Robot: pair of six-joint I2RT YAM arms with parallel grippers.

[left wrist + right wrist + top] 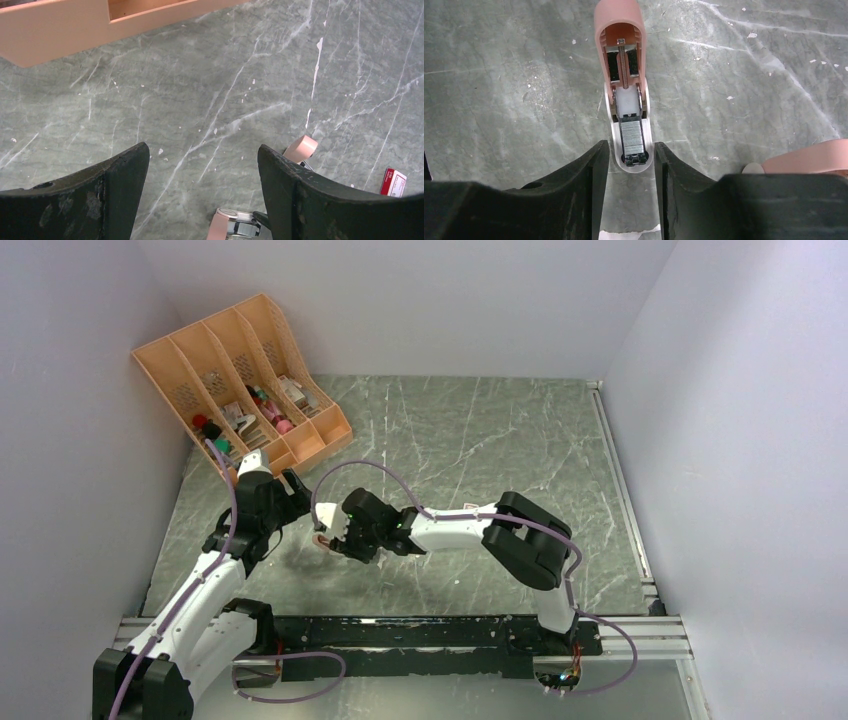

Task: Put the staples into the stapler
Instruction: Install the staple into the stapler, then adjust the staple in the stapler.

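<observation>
In the right wrist view a pink stapler (620, 45) lies swung open on the table, its lid pointing away from me. A silvery strip of staples (633, 136) sits in its metal channel near the white front end. My right gripper (630, 148) is open, its fingertips (596, 160) flanking that front end and holding nothing. From above, the right gripper (328, 540) is low over the stapler (322, 536). My left gripper (201, 151) hangs wide open and empty just left of it (290, 488). The red-and-white staple box (393, 182) lies at the lower right of the left wrist view.
An orange desk organiser (240, 380) with small items stands at the back left, its wall (60, 25) close ahead of the left wrist. A second pink stapler (814, 157) lies just right of the right gripper. Pink stapler parts (302, 148) peek past the left gripper's right finger.
</observation>
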